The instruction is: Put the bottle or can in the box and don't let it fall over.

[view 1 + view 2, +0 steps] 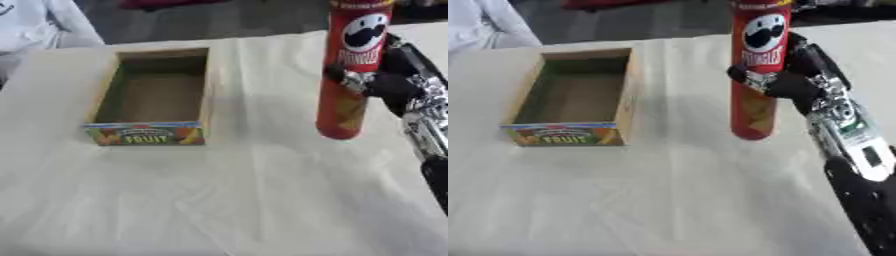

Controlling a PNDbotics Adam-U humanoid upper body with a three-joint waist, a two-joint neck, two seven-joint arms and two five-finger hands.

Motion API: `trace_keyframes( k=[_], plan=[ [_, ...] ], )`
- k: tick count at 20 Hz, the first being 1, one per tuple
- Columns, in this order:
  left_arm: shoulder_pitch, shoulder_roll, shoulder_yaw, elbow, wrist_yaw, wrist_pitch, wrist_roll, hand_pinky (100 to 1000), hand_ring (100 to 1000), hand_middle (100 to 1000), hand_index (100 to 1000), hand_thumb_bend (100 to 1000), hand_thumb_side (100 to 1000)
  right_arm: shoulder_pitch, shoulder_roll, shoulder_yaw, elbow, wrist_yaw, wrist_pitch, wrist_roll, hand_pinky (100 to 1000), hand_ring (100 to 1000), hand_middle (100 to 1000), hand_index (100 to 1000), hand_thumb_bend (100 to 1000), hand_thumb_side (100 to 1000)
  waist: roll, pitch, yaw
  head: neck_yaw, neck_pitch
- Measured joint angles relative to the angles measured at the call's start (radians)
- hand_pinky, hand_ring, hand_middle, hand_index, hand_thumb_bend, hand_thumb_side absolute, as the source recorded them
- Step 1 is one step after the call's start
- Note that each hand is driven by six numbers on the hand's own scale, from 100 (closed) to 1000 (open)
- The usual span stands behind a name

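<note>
A tall red Pringles can (756,70) stands upright to the right of the box, its base near or just above the tablecloth. My right hand (791,82) comes in from the right and is shut on the can's middle, fingers curled round the front. The open cardboard box (156,95) with a "FRUIT" label on its near wall sits at the left, empty inside. A wide gap of cloth separates can and box. My left hand shows in neither view.
A white cloth (245,200) covers the table, wrinkled in front. A person in white (35,25) sits at the far left corner, touching nothing. The table's far edge runs just behind the box.
</note>
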Motion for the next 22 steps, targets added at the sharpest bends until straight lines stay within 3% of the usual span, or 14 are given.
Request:
trace_keyframes(
  k=[5, 11, 15, 22],
  plan=[
    [-0.007, 0.000, -0.005, -0.001, 0.000, 0.002, -0.006, 651, 713, 667, 741, 627, 597, -0.110, 0.022, 0.031, -0.005, -0.002, 0.012, 0.003, 100, 100, 100, 187, 430, 100, -0.004, 0.000, 0.008, -0.007, 0.001],
    [-0.026, 0.001, -0.013, -0.007, 0.003, 0.003, -0.014, 650, 711, 666, 742, 629, 596, -0.258, 0.106, 0.076, 0.077, 0.044, 0.017, -0.022, 100, 100, 100, 191, 403, 100, -0.010, 0.005, 0.037, -0.044, -0.001],
    [-0.049, 0.001, -0.019, -0.012, 0.006, 0.003, -0.019, 650, 711, 666, 743, 630, 593, -0.349, 0.171, 0.094, 0.150, 0.098, -0.013, -0.068, 100, 100, 100, 192, 390, 100, -0.014, 0.028, 0.063, -0.072, -0.008],
    [-0.090, 0.001, -0.031, -0.020, 0.015, 0.003, -0.031, 650, 713, 667, 743, 632, 586, -0.464, 0.283, 0.119, 0.302, 0.197, -0.087, -0.124, 100, 100, 100, 193, 385, 100, -0.022, 0.047, 0.123, -0.084, -0.008]
  ],
)
